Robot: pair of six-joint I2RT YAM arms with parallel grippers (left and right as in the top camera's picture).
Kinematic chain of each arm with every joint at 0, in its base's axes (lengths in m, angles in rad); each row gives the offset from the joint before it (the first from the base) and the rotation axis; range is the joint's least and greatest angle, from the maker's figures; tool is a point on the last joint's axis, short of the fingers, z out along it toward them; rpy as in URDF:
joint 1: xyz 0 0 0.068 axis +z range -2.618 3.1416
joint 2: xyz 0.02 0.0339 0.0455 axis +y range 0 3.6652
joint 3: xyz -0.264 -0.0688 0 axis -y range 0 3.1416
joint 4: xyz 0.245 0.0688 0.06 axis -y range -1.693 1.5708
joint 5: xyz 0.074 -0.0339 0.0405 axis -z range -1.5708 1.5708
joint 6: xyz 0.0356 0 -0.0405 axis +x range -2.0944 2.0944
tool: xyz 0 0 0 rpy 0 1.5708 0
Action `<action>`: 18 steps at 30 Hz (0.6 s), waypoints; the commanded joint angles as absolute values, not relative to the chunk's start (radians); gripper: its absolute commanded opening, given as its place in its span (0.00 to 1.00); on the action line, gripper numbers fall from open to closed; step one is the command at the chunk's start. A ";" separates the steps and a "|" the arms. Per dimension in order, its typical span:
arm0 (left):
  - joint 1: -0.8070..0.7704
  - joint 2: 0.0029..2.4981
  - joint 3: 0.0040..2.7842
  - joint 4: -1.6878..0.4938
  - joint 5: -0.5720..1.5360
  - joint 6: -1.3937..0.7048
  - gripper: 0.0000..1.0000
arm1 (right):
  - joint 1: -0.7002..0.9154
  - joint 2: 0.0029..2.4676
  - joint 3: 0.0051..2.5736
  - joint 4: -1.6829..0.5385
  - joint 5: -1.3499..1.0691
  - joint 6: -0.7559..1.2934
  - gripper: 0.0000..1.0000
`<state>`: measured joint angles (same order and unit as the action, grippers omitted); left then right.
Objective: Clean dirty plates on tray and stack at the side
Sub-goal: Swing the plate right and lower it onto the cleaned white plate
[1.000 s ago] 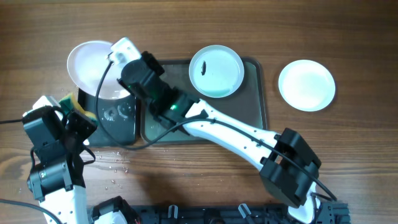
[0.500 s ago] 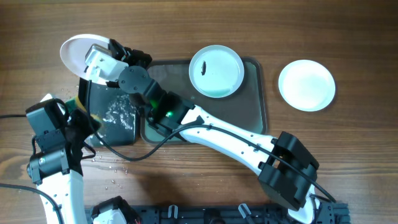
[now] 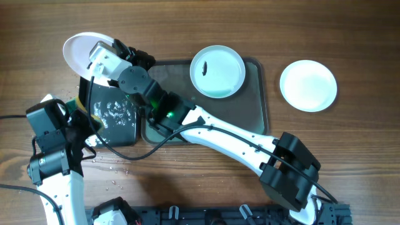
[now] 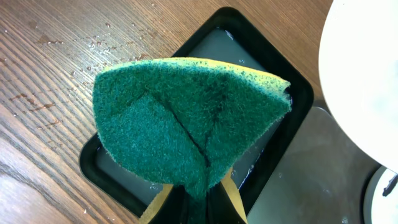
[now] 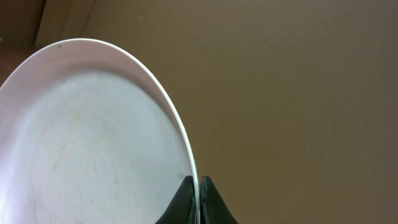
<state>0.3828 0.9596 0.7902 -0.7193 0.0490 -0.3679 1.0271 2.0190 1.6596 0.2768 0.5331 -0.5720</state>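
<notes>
On the wooden table [image 3: 350,156] the tray [image 3: 250,106] has its 9 o'clock end hidden under the right arm. It carries the aqua plate [image 3: 217,72] at 12 o'clock, a second white plate [image 3: 308,85] lies off it at 3 o'clock, and the wet black tray [image 3: 122,132] is at 9 o'clock. The wrist views show the grips. The right gripper [image 5: 196,198] is closed tight on the rim of the tilted white plate [image 5: 93,143], which overhead is at 10 o'clock, and the left gripper [image 4: 193,202] is pinched on the green sponge [image 4: 186,124] above the black tray.
</notes>
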 commanded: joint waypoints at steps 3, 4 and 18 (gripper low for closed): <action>0.390 0.959 0.807 -0.715 0.032 -0.352 0.04 | 1.030 2.025 1.677 0.268 0.554 -0.533 0.04; 0.390 0.959 0.807 -0.715 0.032 -0.352 0.04 | 1.030 2.025 1.677 0.256 0.554 -0.519 0.04; 0.390 0.959 0.807 -0.716 0.032 -0.352 0.04 | 0.935 2.021 1.676 -0.113 0.323 0.116 0.04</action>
<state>0.3828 0.9596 0.7902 -0.7193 0.0490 -0.3679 0.9562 2.0220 1.6634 -0.0780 0.4648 -0.0822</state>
